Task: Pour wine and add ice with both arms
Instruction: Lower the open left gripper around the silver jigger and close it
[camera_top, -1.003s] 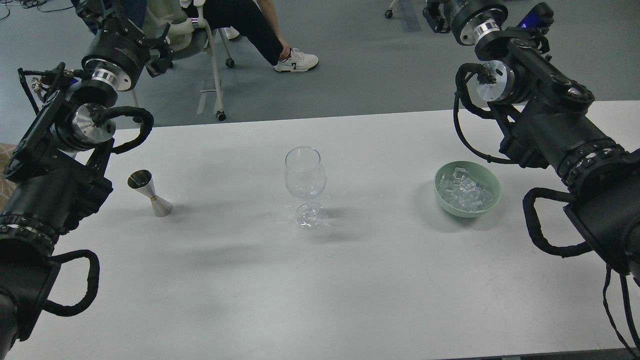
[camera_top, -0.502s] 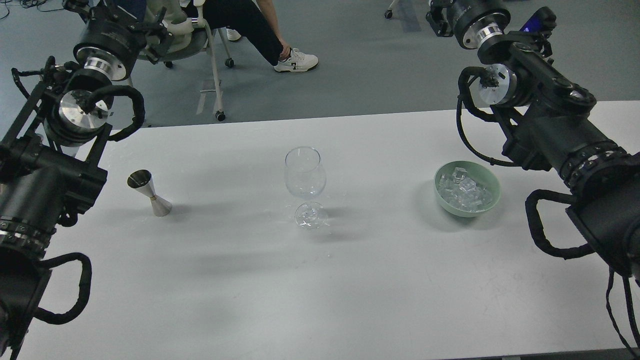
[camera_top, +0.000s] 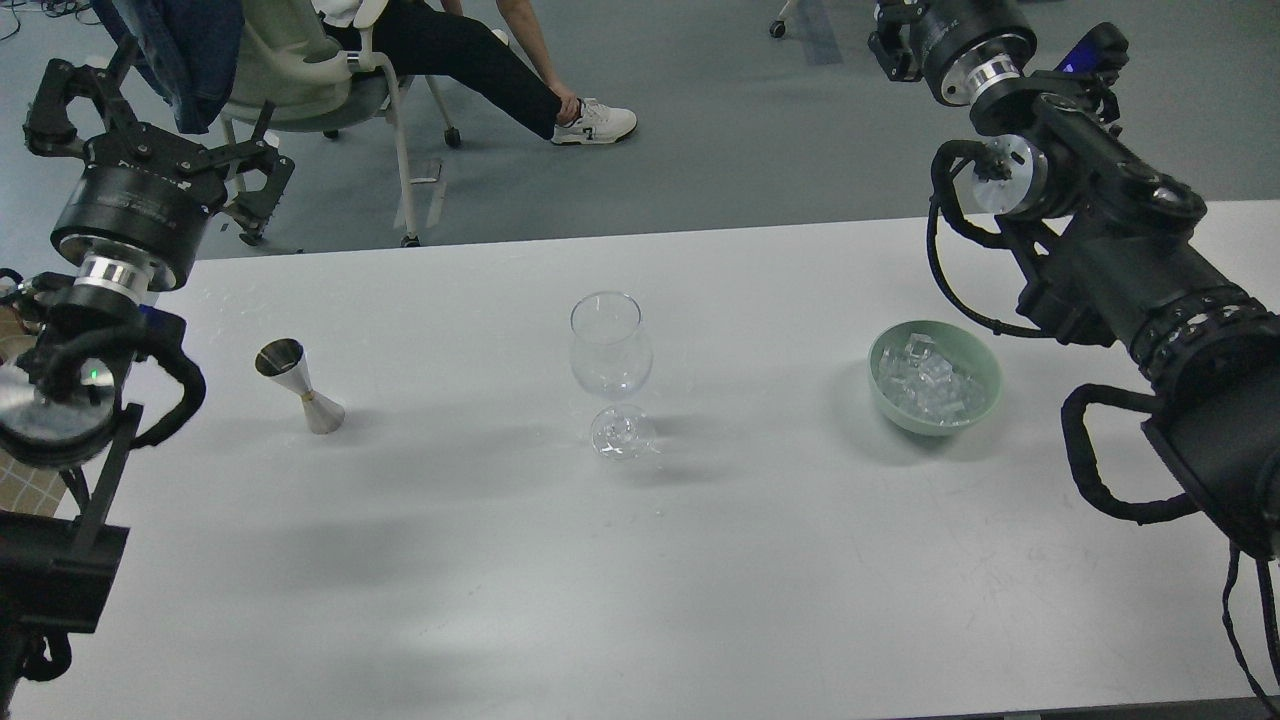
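An empty clear wine glass (camera_top: 610, 345) stands upright at the table's middle. A steel jigger (camera_top: 298, 385) stands to its left; I cannot see any wine in it. A mint-green bowl (camera_top: 978, 358) at the right holds several ice cubes (camera_top: 928, 378). My left gripper (camera_top: 158, 135) is raised beyond the table's far-left corner, well behind the jigger, with its claws spread open and empty. My right gripper (camera_top: 895, 40) is high at the top edge, far behind the bowl, and mostly cut off by the frame.
The white table (camera_top: 640, 580) fills the lower view. Behind its far edge, a seated person (camera_top: 470, 60) and a wheeled chair (camera_top: 300, 70) are close to my left gripper. The floor is grey.
My left arm has swung outward to the left and its wrist has turned, so the gripper now shows spread claws. The right arm has shifted slightly to the right. Glass, jigger and bowl have not moved.
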